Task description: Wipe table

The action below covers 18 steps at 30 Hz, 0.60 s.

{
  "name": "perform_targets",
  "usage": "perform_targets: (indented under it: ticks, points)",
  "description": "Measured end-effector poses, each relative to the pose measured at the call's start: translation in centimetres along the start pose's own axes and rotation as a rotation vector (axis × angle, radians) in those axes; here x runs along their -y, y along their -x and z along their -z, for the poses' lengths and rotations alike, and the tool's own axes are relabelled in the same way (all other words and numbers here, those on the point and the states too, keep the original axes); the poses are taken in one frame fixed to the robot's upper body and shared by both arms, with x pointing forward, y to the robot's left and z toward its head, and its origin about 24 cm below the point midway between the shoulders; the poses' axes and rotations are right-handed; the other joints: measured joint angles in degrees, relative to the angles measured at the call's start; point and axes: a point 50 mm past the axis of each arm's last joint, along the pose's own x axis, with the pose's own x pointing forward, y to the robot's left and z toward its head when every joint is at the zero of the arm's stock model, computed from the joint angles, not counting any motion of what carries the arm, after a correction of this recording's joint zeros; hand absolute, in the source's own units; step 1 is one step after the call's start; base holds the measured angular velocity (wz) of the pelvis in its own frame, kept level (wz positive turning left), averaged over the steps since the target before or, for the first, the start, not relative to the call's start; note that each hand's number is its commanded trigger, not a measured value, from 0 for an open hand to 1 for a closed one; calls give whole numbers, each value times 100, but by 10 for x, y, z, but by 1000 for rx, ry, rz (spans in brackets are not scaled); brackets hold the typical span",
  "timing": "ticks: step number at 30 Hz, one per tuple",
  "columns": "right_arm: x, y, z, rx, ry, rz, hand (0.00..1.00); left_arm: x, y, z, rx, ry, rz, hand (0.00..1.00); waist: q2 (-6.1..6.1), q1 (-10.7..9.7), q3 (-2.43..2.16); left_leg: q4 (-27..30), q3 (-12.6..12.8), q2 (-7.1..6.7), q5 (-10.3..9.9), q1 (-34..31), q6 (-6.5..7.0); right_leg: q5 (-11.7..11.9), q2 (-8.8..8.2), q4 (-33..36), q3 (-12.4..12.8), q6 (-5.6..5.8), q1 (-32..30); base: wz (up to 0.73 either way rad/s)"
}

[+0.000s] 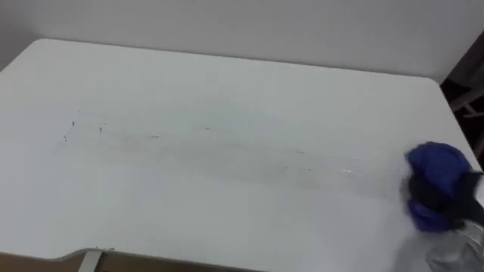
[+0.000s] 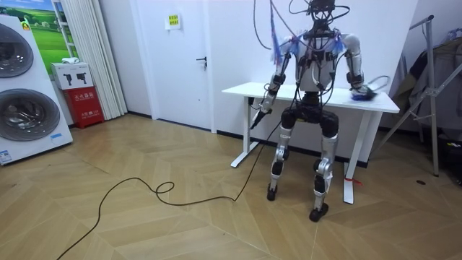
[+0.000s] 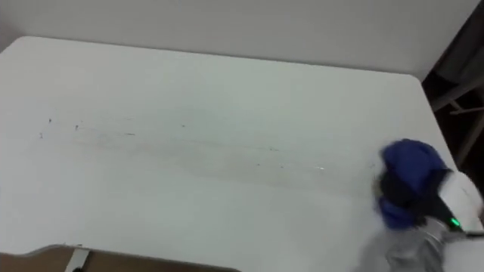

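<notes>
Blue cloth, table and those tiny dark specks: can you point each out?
Blue cloth (image 1: 437, 162): left eye view, on its upper rounded bulge.
Table (image 1: 242, 91): left eye view, on the bare white top.
Dark specks (image 1: 74, 123): left eye view, on one speck near the table's left.

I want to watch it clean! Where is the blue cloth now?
In the eye views, the blue cloth sits near the right edge of the white table, toward the front, bunched in the robot's right hand.
</notes>
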Motion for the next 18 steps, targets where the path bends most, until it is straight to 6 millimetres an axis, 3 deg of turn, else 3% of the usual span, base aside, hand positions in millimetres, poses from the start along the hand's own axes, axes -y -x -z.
perform_targets:
  ticks: [1, 3, 5, 6, 7, 8, 9, 12, 13, 15, 18]
  points:
    - [-7, -2, -18, 49, -2, -44, 100, 3, 0, -3, 8, -11, 9, 0, -1, 58, 0, -61, 8, -10, 29, 22, -28, 2, 0, 3, 0, -4, -36, -7]
    - [-16, -7, -79, 224, -6, -150, 100, 10, 0, -7, 5, -24, 40, 0, -25, 305, 7, -249, -65, -61, 164, 47, -11, 5, -5, -18, -103, -9, -69, 17]
    - [-10, -10, -99, 301, -6, -153, 100, 6, 2, 4, -29, -31, 37, 0, -24, 435, 15, -327, -257, -113, 218, 3, 2, -1, -37, -31, -396, 2, -9, 53]
    - [-8, -11, -99, 317, 10, -138, 100, 1, 5, 16, -59, -28, 26, 0, -37, 437, 19, -342, -375, -130, 221, 16, 7, -2, -48, -33, -574, 2, 84, 57]
    - [-8, -11, -96, 312, 18, -136, 100, -1, 7, 25, -82, -22, 20, 0, -48, 433, 26, -357, -411, -140, 222, 52, 8, -1, -53, -36, -596, 2, 142, 53]
    - [-8, -12, -80, 275, 38, -136, 100, -3, 11, 39, -124, -14, 14, 0, -81, 420, 28, -374, -473, -169, 224, 86, 11, -1, -79, -35, -722, 2, 241, 55]
    - [-13, -9, -51, 201, 67, -152, 100, -5, 14, 52, -160, -6, 10, 0, -119, 343, 47, -430, -618, -218, 228, 141, 18, -1, -113, -35, -901, 3, 353, 60]
    - [-6, 3, 9, 79, 34, -60, 100, -10, 25, 85, -247, 20, -8, 0, -219, -104, 62, -471, -744, -367, 229, 265, 42, -21, -200, -146, -928, 37, 655, 50]
    - [-1, 5, 22, 50, 37, -36, 100, -12, 26, 88, -253, 29, -14, 0, -236, -136, 62, -471, -737, -381, 216, 287, 65, -16, -206, -175, -948, 46, 682, 6]
    - [20, 18, 70, -67, 39, 66, 100, -19, 26, 89, -243, 32, -43, 0, -255, -358, 66, -487, -735, -415, 194, 319, 98, 7, -220, -250, -1054, 87, 780, 7]
    - [40, 32, 111, -182, 83, 139, 100, -27, 21, 74, -161, 28, -71, 0, -248, -567, 49, -491, -733, -443, 190, 338, 106, 6, -241, -283, -1054, 92, 805, -2]
